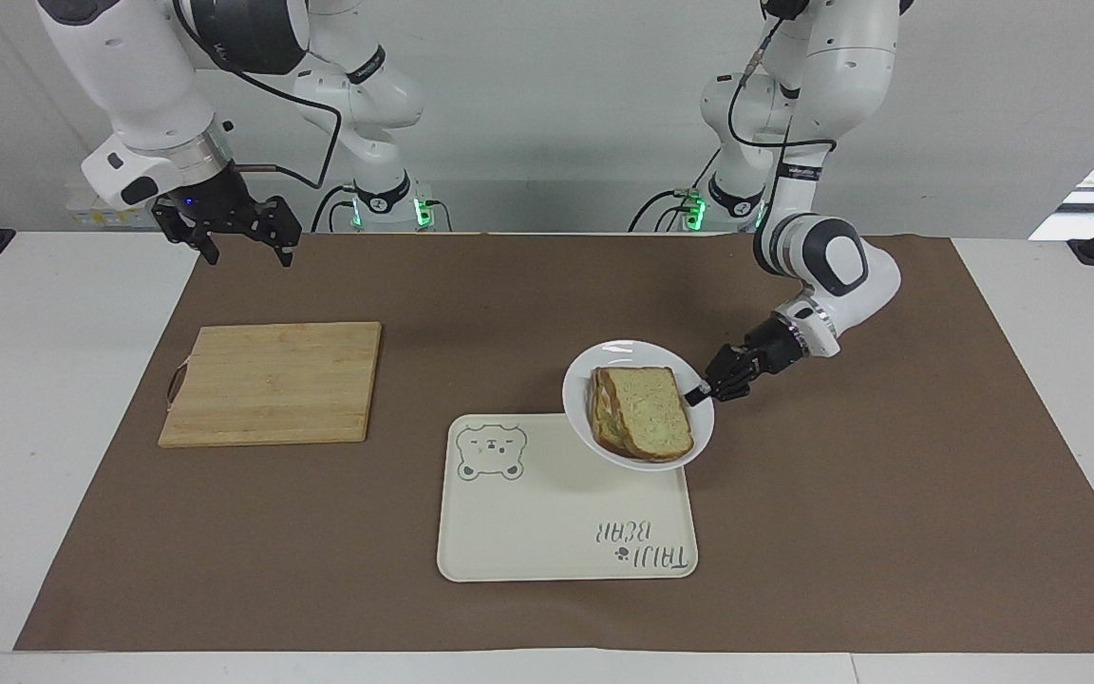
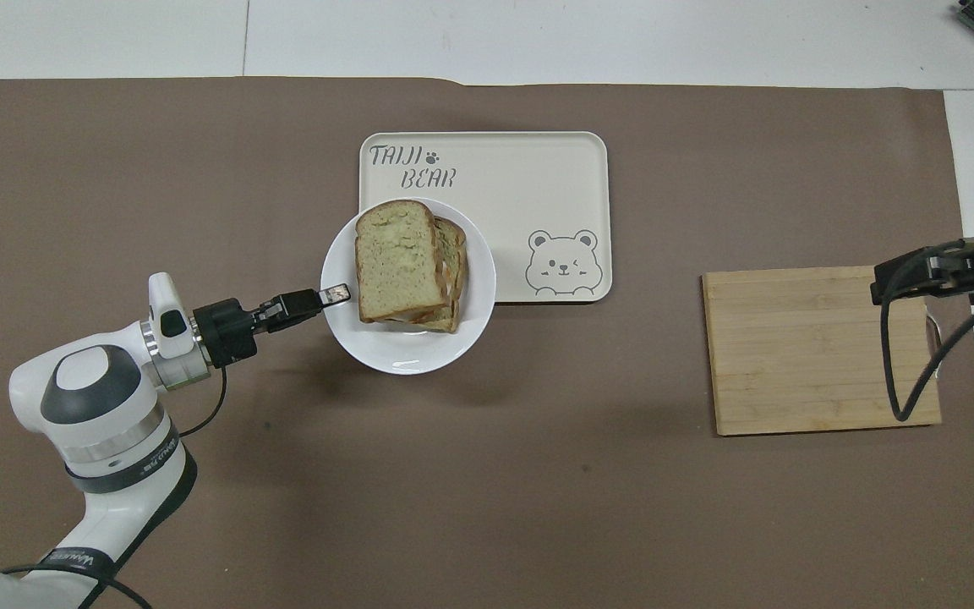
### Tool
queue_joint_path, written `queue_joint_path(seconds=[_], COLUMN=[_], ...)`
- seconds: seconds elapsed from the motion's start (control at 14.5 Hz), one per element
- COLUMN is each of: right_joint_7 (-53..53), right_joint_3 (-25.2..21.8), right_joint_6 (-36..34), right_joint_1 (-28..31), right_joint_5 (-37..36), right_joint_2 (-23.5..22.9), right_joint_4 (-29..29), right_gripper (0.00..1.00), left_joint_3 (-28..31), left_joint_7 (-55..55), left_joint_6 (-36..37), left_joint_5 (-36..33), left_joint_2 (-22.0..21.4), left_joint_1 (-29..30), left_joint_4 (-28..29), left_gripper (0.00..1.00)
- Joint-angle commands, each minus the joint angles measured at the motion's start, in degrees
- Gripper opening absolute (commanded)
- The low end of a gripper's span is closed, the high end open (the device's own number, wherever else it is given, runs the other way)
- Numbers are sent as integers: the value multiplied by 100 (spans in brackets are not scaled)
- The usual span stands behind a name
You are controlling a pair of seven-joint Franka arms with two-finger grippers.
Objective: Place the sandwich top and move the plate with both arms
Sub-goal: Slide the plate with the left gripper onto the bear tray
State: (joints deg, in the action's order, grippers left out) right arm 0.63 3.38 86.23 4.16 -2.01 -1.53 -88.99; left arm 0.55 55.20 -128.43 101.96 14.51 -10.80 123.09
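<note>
The left hand (image 1: 699, 391) is gripping the rim of the plate (image 1: 604, 366), its fingertips pinched tight on the edge that faces the left arm's end of the surface. The plate is hanging in the air, tilted slightly, over the corner of the bear-print tray (image 1: 547, 532) nearest the robots and the left arm. The sandwich top (image 1: 651, 408) is lying on the plate, stacked on another slice with filling showing between the 2. In the overhead view the plate (image 2: 394, 355) is overlapping the tray (image 2: 538, 178) just under its lettering, with the left hand (image 2: 336, 293) at its rim. The right hand (image 1: 241, 249) is waiting in the air with its fingers spread wide, holding nothing, above the brown mat (image 1: 841, 494) near the cutting board (image 1: 272, 382), which is lying toward the right arm's end of the surface.
</note>
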Motion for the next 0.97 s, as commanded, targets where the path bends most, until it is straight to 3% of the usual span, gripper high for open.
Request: queue_joint_path(seconds=[0.0, 0.14, 0.28, 0.62, 0.76, 0.83, 0.9], right_joint_7=[69, 69, 69, 69, 69, 69, 69], right_joint_3=[49, 49, 49, 49, 49, 49, 49], right_joint_6=[61, 61, 61, 61, 61, 61, 61], right_joint_1=[41, 41, 41, 41, 49, 50, 41], right_joint_5=[-45, -45, -45, -45, -45, -45, -45], right_joint_2=[39, 30, 30, 30, 30, 30, 30], right_joint_4=[-48, -48, -48, -48, -48, -48, -48], right_gripper=[100, 100, 100, 100, 100, 100, 100], left_joint_3=[-185, -632, -845, -933, -933, -942, -934], left_joint_7=[-26, -88, -132, -114, -114, -114, -114], left_joint_6=[-426, -1233, -1518, -1957, -2063, -2098, -2116], left_joint_5=[148, 104, 69, 17, -1, -1, -10], left_joint_2=[525, 832, 1167, 1352, 1352, 1352, 1352], left_joint_1=[-28, 16, -10, -212, -300, -309, -318], left_joint_4=[-723, -1197, -1533, -1595, -1587, -1587, -1587], left_gripper=[0, 0, 0, 0, 12, 14, 27])
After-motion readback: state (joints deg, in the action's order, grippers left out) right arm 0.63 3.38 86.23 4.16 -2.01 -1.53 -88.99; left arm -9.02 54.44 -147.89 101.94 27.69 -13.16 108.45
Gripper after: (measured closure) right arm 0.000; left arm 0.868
